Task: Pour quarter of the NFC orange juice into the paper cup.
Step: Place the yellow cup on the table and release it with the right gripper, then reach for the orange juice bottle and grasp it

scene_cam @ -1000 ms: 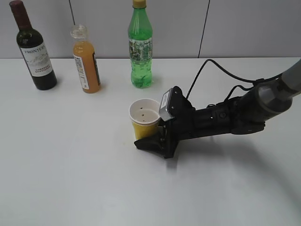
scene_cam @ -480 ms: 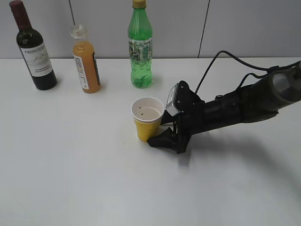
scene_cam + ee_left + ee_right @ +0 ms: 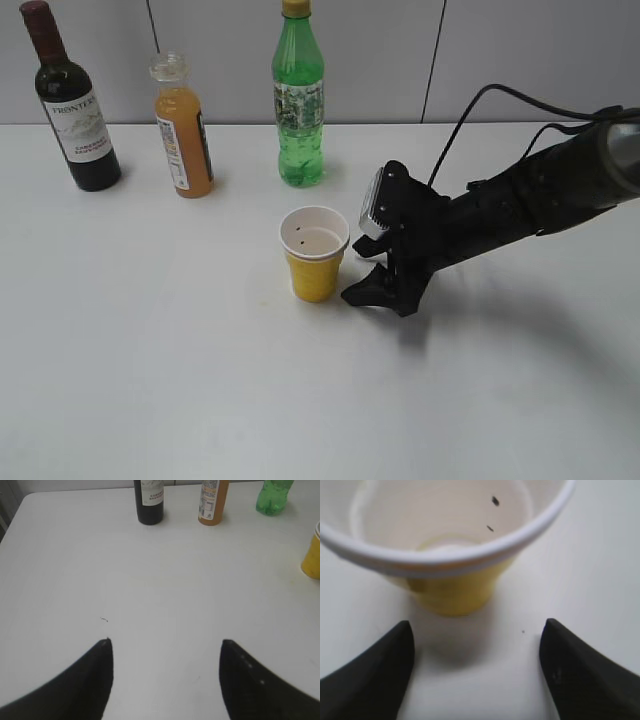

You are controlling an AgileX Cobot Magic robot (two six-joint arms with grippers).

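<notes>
The paper cup [image 3: 314, 262], yellow with a white rim and dark specks inside, stands upright mid-table. It fills the top of the right wrist view [image 3: 455, 587] and shows at the right edge of the left wrist view [image 3: 312, 555]. My right gripper [image 3: 362, 280] is open and empty just right of the cup, with its fingers [image 3: 476, 630] short of the cup's base and not touching it. The NFC orange juice bottle [image 3: 184, 135] stands open at the back left, also seen in the left wrist view [image 3: 212, 502]. My left gripper [image 3: 166, 642] is open and empty over bare table.
A dark wine bottle [image 3: 75, 110] stands left of the juice, and a tall green bottle [image 3: 298, 110] stands behind the cup. Both show in the left wrist view, the wine bottle [image 3: 150, 502] and the green bottle [image 3: 272, 495]. The white table [image 3: 200, 380] meets a grey wall.
My right gripper has drawn back to the right. The cup stays standing, shifted slightly right from a second ago.
</notes>
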